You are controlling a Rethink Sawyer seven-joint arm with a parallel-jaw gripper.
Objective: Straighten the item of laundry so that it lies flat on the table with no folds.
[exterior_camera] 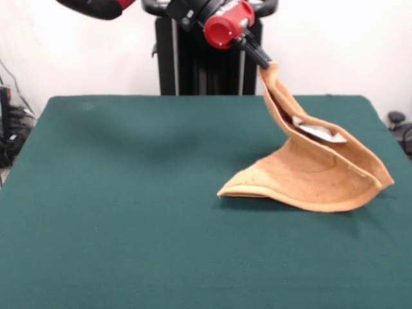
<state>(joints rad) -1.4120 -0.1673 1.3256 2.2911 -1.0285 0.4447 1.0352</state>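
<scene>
The orange-tan towel (309, 174) hangs by one corner from my gripper (262, 62) at the upper middle-right of the front view. Its upper part is stretched up as a narrow twisted strip. Its lower part rests on the dark green table (129, 212) at the right side, folded over itself with a curled front edge. A small white tag (320, 132) shows inside the fold. My gripper is shut on the towel's top corner, well above the table, tilted down to the right.
The robot's black pedestal (206, 64) stands behind the table's far edge. A white wall is behind it. Dark equipment sits at the left edge (9, 129) and the right edge (399, 125), off the table.
</scene>
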